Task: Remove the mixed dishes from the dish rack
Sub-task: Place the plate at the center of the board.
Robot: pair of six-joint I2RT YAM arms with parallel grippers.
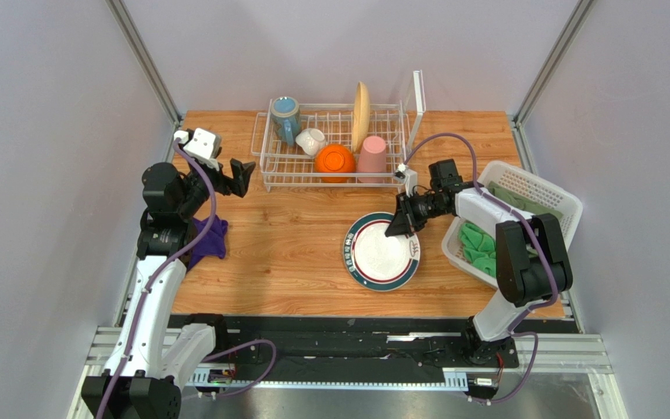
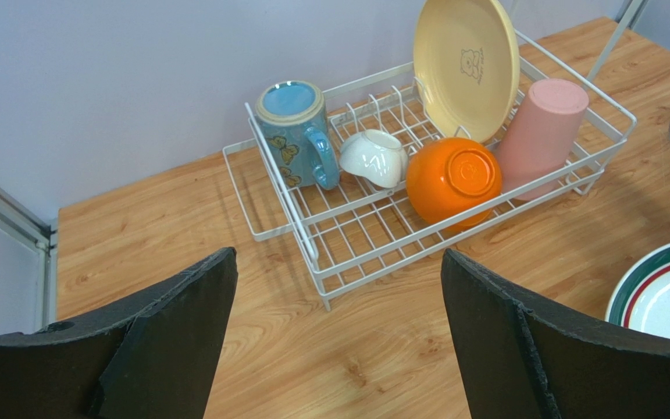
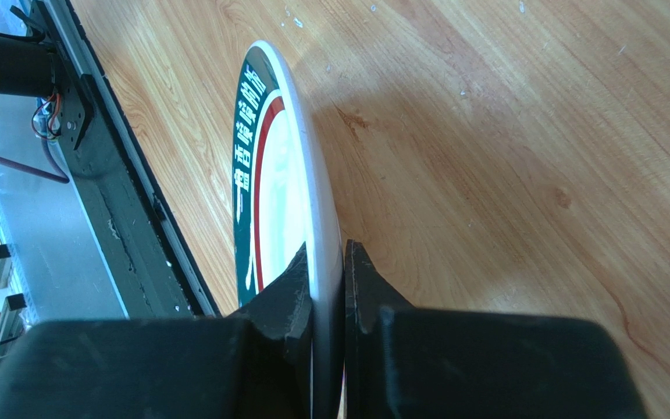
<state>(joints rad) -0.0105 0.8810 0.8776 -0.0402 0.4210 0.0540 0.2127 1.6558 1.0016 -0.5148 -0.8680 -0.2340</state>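
- Right gripper [image 3: 325, 262] pinches the rim of the dark-rimmed plate [image 1: 380, 259], down at the bench [image 1: 286, 253] in front of the dish rack [image 1: 288, 166].
- Left gripper [image 1: 244, 175] hangs wide open, empty, left of the rack.

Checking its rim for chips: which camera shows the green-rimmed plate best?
Top view: the plate shows nearly whole, face up, the right gripper on its rim. Right wrist sees it edge-on between its fingers; left wrist catches only a corner.
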